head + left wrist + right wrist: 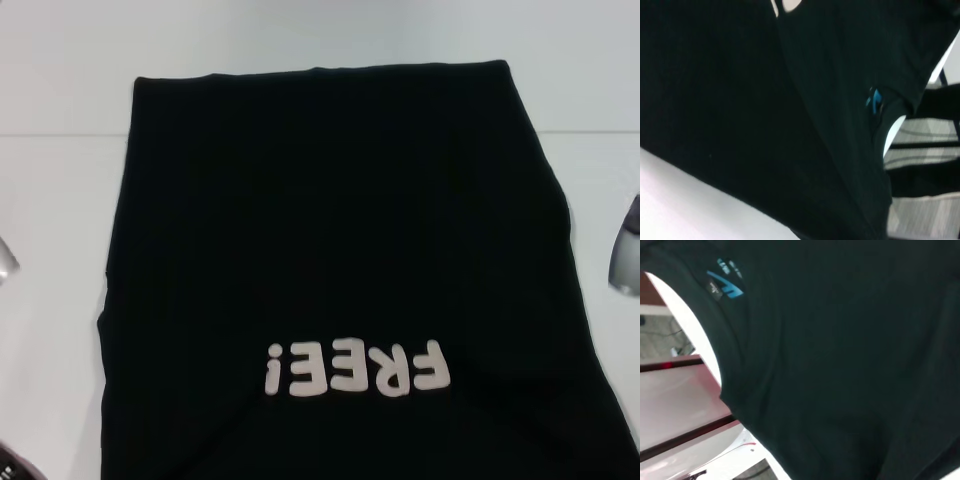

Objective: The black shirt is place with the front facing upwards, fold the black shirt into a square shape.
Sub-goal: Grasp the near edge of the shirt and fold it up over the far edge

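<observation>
Shirt (340, 240) lies flat on the white desk (60, 200), filling the centre, "FREE!" (356, 368) print toward 6 o'clock; can't tell whether either tool is clenched or released; risk I'd guess: collar end seems to hang off the desk's near edge, so an uneven pull could drag it off or skew the fold.

The black shirt (340, 250) lies spread flat on the white bench (60, 220), its white "FREE!" lettering (355, 368) near the near edge, reading upside down
</observation>
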Controlling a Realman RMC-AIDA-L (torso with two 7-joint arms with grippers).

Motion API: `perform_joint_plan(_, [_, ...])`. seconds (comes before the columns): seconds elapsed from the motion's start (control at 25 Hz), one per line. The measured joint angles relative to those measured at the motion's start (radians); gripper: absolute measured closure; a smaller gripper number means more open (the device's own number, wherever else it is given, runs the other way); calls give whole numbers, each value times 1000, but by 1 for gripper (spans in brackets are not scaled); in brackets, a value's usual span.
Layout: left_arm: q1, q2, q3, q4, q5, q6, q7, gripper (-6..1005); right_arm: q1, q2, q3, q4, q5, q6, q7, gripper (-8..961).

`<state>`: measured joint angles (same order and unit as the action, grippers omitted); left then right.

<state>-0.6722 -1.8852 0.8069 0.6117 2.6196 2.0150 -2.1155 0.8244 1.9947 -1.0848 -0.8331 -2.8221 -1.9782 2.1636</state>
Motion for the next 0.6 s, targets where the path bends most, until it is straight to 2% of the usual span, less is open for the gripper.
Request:
perform_joint_plan(0.16, [-7, -6, -17, -3, -9, -6, 11, 980, -11, 21, 67, -10, 5, 14, -22, 904])
perform_joint_plan(0.28, [-24, -7, -110, 1, -12, -21, 20, 980, -12, 15, 191, -10, 25, 38, -23, 904])
perform_joint_plan(0.4, [-46, -2, -245, 2, -12, -78, -7, 979, -13, -14, 354, -7, 75, 60, -15, 903])
perform_joint_plan(0.44, [-54, 2, -285, 2, -12, -110, -30, 979, -16, -40, 451, 6, 114, 97, 17, 903])
perform_joint_plan(0.48, [-60, 6, -328, 1, -13, -152, -61, 977, -16, -40, 451, 6, 114, 97, 17, 903])
perform_joint_plan(0.6, [-71, 19, -452, -15, -22, -294, -170, 972, -24, -79, 593, 49, 196, 193, 87, 902])
